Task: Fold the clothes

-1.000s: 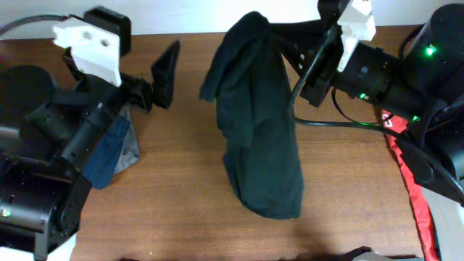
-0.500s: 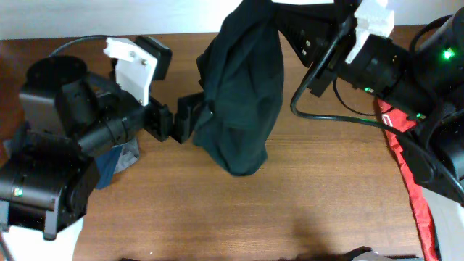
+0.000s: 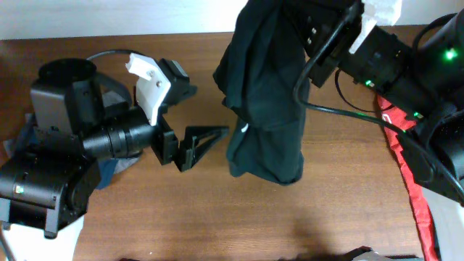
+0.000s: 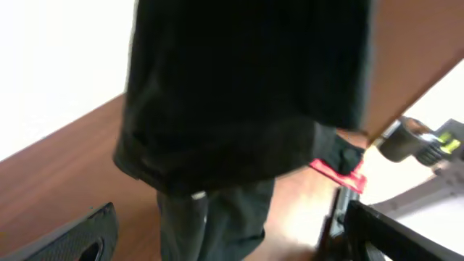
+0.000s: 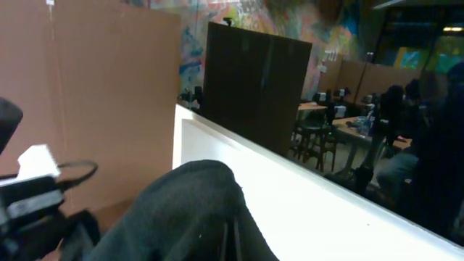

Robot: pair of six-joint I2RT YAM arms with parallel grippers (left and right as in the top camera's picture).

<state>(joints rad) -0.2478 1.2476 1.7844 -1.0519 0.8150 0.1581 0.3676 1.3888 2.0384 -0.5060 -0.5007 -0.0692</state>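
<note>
A dark green garment [image 3: 264,94] hangs bunched from my right gripper [image 3: 293,25] near the table's far edge. Its lower end hangs above the tabletop. The right fingers are buried in the cloth. In the right wrist view the gathered cloth [image 5: 196,217] shows at the bottom. My left gripper [image 3: 197,143] is open and empty, just left of the garment's lower part and not touching it. In the left wrist view the garment [image 4: 239,109] hangs straight ahead between my open left gripper's fingers [image 4: 232,243].
Blue and grey clothes [image 3: 109,168] lie under the left arm at the table's left edge. A red cloth [image 3: 407,170] lies along the right edge and also shows in the left wrist view [image 4: 337,174]. A cable [image 3: 341,116] loops from the right arm.
The right gripper has lifted the garment a little. The left gripper has dropped lower and come apart from the cloth, its fingers open.
</note>
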